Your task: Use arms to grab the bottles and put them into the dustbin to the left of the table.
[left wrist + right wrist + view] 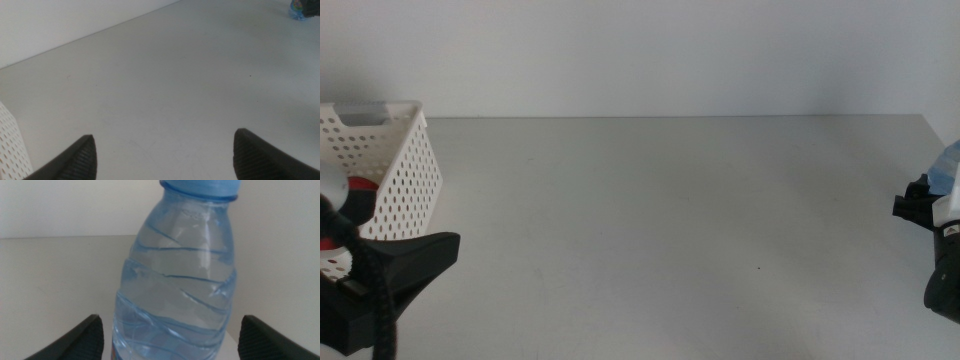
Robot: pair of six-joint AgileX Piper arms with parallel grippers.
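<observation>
A clear water bottle (175, 280) with a blue cap stands upright at the table's right edge, seen as a blue sliver (948, 166) in the middle view. My right gripper (172, 340) is open around its lower body, one jaw on each side with gaps to the plastic; the middle view shows the right gripper (920, 200) at the right border. The white perforated dustbin (405, 170) stands at the far left, and something red (360, 185) lies inside it. My left gripper (165, 155) is open and empty just in front of the dustbin, raised at the left (415, 262).
The light-grey table (660, 220) stretches between the two arms, ending at a white wall behind. A corner of the dustbin (9, 145) shows beside my left jaw. The left arm's black cable (380, 310) hangs at the bottom left.
</observation>
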